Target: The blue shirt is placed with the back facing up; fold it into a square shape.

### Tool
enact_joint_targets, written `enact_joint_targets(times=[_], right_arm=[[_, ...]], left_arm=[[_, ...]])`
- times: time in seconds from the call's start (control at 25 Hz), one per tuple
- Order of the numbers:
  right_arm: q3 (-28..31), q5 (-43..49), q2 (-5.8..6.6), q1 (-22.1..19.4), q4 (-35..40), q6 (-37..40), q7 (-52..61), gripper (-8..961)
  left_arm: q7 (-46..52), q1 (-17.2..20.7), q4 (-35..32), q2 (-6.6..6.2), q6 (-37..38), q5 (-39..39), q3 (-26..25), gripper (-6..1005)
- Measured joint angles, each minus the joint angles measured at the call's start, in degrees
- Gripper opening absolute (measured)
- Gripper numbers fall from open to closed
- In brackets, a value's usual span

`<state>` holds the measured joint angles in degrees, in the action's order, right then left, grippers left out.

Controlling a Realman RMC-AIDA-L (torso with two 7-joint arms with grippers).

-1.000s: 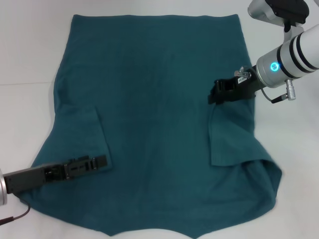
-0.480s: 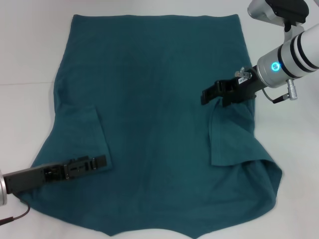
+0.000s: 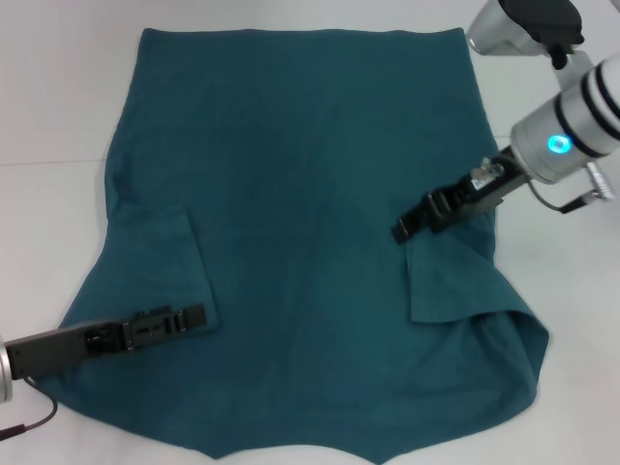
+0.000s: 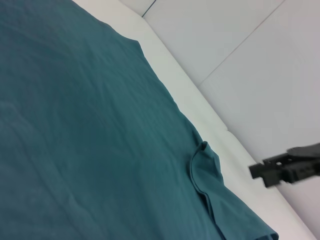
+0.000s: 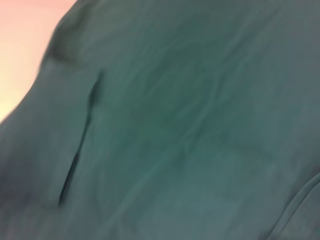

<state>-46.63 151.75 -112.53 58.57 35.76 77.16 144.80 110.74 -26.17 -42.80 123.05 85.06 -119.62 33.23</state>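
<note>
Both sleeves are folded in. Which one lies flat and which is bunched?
On the blue shirt, the left-side sleeve by the left hand lies flat. The right-side sleeve under the right hand is bunched, rumpling toward its corner.

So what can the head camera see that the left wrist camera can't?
Only the head view shows the whole blue shirt with both sleeves folded in, plus the left gripper held over it. Only the left wrist view shows the grey wall behind the white table. Both show the shirt, its right folded sleeve and the right gripper.
</note>
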Motion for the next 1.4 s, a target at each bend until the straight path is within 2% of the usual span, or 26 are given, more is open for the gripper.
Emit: enact_joint_targets(times=[0.12,0.32,0.44,0.52,0.88,1.4], right_arm=[[-0.3,0.1,-0.35,-2.8,6.0,5.8,-6.0,683],[-3.9,0.1,-1.14,-8.6,14.1,10.8,-15.7,683],[-5.6,0.1,-2.3,-12.1,18.2,11.4,-19.1,683],[-6.5,0.2,-2.57,-13.2,19.3,11.5,-19.8,683],[-7.2,3.3,-2.76,-14.3,19.8,11.2,-21.4,682],[-7.3,8.4,-5.13,-15.0,20.0,7.6,-22.1,682]], left_arm=[[0.0,0.1,0.0,-0.02,0.0,0.0,0.0,823],[0.1,0.1,0.0,-0.06,0.0,0.0,0.0,823],[0.1,0.1,0.0,-0.08,0.0,0.0,0.0,823],[0.1,0.0,0.0,-0.09,0.0,0.0,0.0,823],[0.1,-0.4,1.4,-0.45,-0.1,0.0,0.0,824],[0.1,-0.3,1.4,-0.44,0.2,0.0,0.0,824]])
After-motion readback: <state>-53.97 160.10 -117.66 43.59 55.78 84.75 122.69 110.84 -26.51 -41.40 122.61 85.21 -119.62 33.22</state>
